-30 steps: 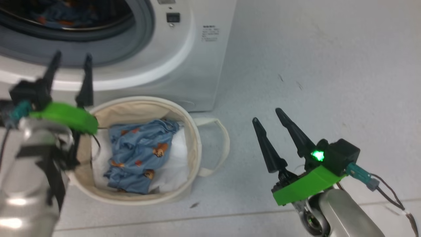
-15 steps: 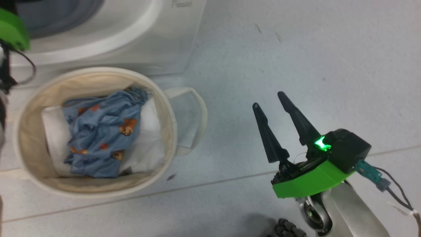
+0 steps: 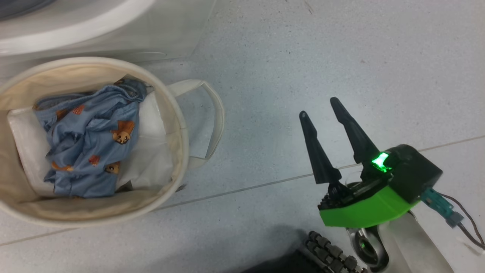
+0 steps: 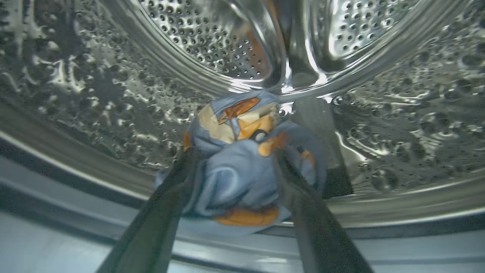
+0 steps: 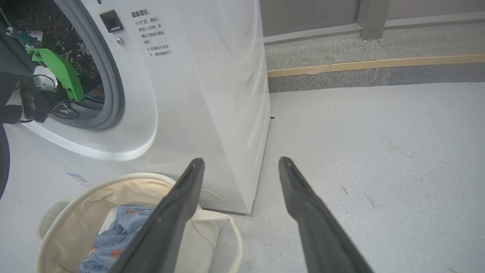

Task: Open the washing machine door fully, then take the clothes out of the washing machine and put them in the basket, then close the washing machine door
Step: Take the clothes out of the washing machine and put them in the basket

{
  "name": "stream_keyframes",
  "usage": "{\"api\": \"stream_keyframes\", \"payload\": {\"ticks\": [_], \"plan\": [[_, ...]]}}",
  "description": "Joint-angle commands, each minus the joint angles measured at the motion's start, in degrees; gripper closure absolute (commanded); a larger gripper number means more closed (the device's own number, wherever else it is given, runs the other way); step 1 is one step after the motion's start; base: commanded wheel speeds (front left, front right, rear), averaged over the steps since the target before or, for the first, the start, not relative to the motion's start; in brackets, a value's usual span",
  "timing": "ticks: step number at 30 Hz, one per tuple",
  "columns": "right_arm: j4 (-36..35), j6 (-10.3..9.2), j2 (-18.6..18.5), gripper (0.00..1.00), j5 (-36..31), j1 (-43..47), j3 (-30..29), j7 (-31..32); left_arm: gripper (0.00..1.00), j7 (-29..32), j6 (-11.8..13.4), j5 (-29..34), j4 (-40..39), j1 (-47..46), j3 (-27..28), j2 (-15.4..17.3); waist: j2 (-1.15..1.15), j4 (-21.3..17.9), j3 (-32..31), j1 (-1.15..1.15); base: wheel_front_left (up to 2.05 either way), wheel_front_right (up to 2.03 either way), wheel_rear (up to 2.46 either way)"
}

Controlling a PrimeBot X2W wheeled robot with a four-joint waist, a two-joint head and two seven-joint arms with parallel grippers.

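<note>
My left gripper (image 4: 237, 155) is inside the steel drum (image 4: 94, 94) of the washing machine (image 5: 204, 94). It is open, and its fingers straddle a bundle of light-blue clothes (image 4: 235, 182) with orange and cream print. Its green mount (image 5: 60, 72) sits in the drum mouth. More blue clothes (image 3: 87, 144) lie in the cream basket (image 3: 182, 125) on a white sheet (image 3: 151, 151). My right gripper (image 3: 318, 107) hangs open and empty over the floor, right of the basket. A dark curved edge (image 5: 2, 163) at the far left may be the door's rim.
The basket (image 5: 94, 185) stands right in front of the machine, with one loop handle (image 3: 212, 113) sticking out towards my right gripper (image 5: 241, 160). Grey floor stretches to the right. A raised kerb with a wooden strip (image 5: 375, 64) runs behind. A black ribbed cable chain (image 3: 329, 252) lies near my base.
The head camera has swung down and right, so machine and basket slid up and left. My left gripper has left that view and gone into the drum. The right gripper barely moved.
</note>
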Motion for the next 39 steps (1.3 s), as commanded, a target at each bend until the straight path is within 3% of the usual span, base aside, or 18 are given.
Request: {"api": "stream_keyframes", "payload": {"ticks": [1,6,15,16,17,18,19,24,28,34,39], "plan": [[-2.0,0.43,0.28,0.0,-0.36,3.07,0.39,-0.7,0.0,0.34,1.0,0.72,-0.8,-1.59,0.58,3.49,0.0,0.01,0.09,-0.01,0.0,0.0,0.0],[-2.64,0.43,0.39,0.0,-0.95,4.36,-0.52,-0.71,0.0,3.25,4.41,-0.15,0.78,-1.23,1.32,4.2,0.0,0.05,0.25,-0.01,0.0,0.0,0.0],[-2.65,0.43,0.21,0.0,-1.04,4.2,-0.42,-0.71,0.0,6.99,1.92,-0.89,1.5,0.75,0.19,3.16,0.0,0.17,-0.21,-0.01,0.0,0.0,0.0],[-2.56,0.43,0.2,0.0,-1.01,4.14,-0.37,-0.71,0.05,7.31,1.57,-0.94,1.53,0.83,0.05,3.15,0.0,0.17,-0.25,-0.01,0.0,0.0,0.0],[-2.45,0.43,0.21,0.0,-0.99,4.06,-0.29,-0.71,0.51,7.75,1.31,-1.03,1.56,0.97,-0.05,3.19,0.0,0.15,-0.29,-0.01,0.0,0.0,0.0],[-2.36,0.43,0.22,0.0,-0.93,3.98,-0.2,-0.71,0.87,8.3,1.05,-1.05,1.59,1.16,-0.22,3.26,0.0,0.11,-0.36,-0.01,0.0,0.0,0.0],[-2.29,0.43,0.26,0.0,-0.88,3.89,-0.13,-0.71,1.0,8.59,0.98,-1.24,1.62,1.26,-0.16,3.41,0.0,0.04,-0.44,-0.01,0.0,0.0,0.0],[-2.12,0.43,0.32,0.0,-0.79,3.65,-0.11,-0.71,1.0,8.24,0.69,-1.38,1.67,1.25,-0.59,4.2,0.0,-0.12,-0.48,-0.01,0.0,0.0,0.0],[-1.95,0.43,0.47,0.0,-0.45,2.72,0.73,-0.71,1.0,4.53,-0.06,-1.66,1.33,1.26,-0.91,3.57,0.0,-0.06,-1.15,-0.01,0.0,0.0,0.0],[-0.94,0.43,0.52,0.0,0.24,1.1,2.01,-0.71,1.0,-1.24,-4.01,-4.47,0.91,4.46,0.44,1.13,0.0,0.78,-5.33,-0.01,0.0,0.0,0.0],[1.01,0.43,0.17,0.0,1.59,0.05,2.69,-0.71,1.0,-3.59,-9.77,-7.22,-0.24,9.3,1.71,-0.18,0.0,3.08,-11.36,-0.01,0.0,0.0,0.0]]}}
